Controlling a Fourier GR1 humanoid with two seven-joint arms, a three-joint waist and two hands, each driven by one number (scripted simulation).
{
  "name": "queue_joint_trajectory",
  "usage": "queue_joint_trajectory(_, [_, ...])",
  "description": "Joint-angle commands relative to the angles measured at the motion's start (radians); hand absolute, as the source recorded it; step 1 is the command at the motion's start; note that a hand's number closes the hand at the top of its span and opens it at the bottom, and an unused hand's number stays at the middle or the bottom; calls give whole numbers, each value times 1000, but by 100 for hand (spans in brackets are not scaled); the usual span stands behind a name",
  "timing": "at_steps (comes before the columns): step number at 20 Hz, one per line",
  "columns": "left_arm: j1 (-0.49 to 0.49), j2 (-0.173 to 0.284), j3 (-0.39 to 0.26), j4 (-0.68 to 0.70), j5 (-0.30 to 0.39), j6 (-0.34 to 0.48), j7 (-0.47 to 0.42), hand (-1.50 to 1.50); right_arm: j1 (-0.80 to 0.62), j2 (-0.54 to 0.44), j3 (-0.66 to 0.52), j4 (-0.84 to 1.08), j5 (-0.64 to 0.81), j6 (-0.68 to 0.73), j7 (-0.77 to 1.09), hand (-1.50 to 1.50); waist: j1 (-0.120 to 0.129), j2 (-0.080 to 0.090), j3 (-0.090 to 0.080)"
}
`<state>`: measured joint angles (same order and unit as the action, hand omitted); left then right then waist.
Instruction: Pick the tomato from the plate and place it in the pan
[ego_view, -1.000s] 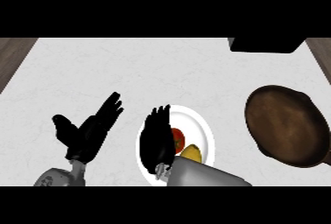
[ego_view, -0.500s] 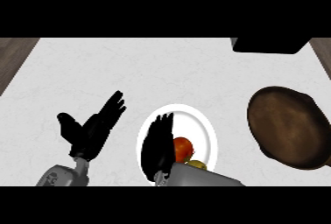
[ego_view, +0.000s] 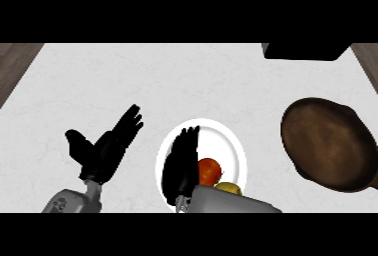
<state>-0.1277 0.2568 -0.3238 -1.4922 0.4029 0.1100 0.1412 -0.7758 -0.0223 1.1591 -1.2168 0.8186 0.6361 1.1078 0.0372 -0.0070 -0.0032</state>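
The tomato (ego_view: 210, 171) lies on the plate (ego_view: 232, 142), in its near half, touching the right hand (ego_view: 181, 162). It is close to round, slightly taller than wide; you cannot tell which way it points. Expect a risk: the straight, unclosed fingers (ego_view: 189, 137) may nudge it into the yellow item (ego_view: 229, 188) just beside it. The pan (ego_view: 328, 145) sits near the desk's right edge. The left hand (ego_view: 103, 149) rests open, left of the plate.
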Motion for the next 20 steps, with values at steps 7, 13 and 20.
queue_joint_trajectory(7, [-3, -2, 24, -23, 0, -12, 18, 0, 0, 21, 22, 89, 13, 12, 175, -150, -6, 8, 3])
queue_joint_trajectory(13, [31, 2, 25, -35, -13, -19, 27, 0, -6, 22, 21, 109, 30, 1, 153, 150, -6, 8, 3])
queue_joint_trajectory(20, [30, -22, 44, -21, -40, -31, -2, 0, -129, 22, 58, 201, 136, -19, -85, 150, -14, 9, 3])
